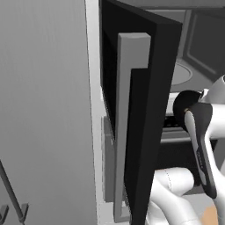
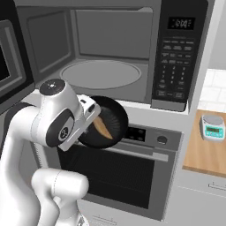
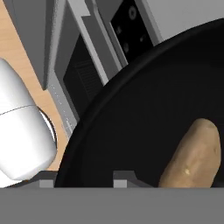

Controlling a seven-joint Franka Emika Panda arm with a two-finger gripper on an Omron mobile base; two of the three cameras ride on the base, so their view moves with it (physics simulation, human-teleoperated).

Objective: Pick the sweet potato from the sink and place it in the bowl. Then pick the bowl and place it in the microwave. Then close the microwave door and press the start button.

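The black bowl [image 2: 114,115] hangs tilted steeply on its side in front of the oven, just below the open microwave [image 2: 106,44]. The sweet potato [image 2: 102,128] lies inside it, seen close as sweet potato [image 3: 192,153] against the bowl [image 3: 144,109]. My gripper [image 3: 85,181] straddles the bowl's rim, one fingertip [image 3: 47,184] outside and the other inside, standing wider apart than the thin rim. The microwave door [image 1: 140,110] is swung open to the left, also seen as door [image 2: 9,66]. The sink is out of view.
The microwave's round turntable [image 2: 100,74] is bare. Its keypad panel [image 2: 178,53] is on the right. The oven [image 2: 119,176] with a knob [image 2: 162,140] sits below. A small scale [image 2: 212,126] stands on the wooden counter [image 2: 207,154] at right.
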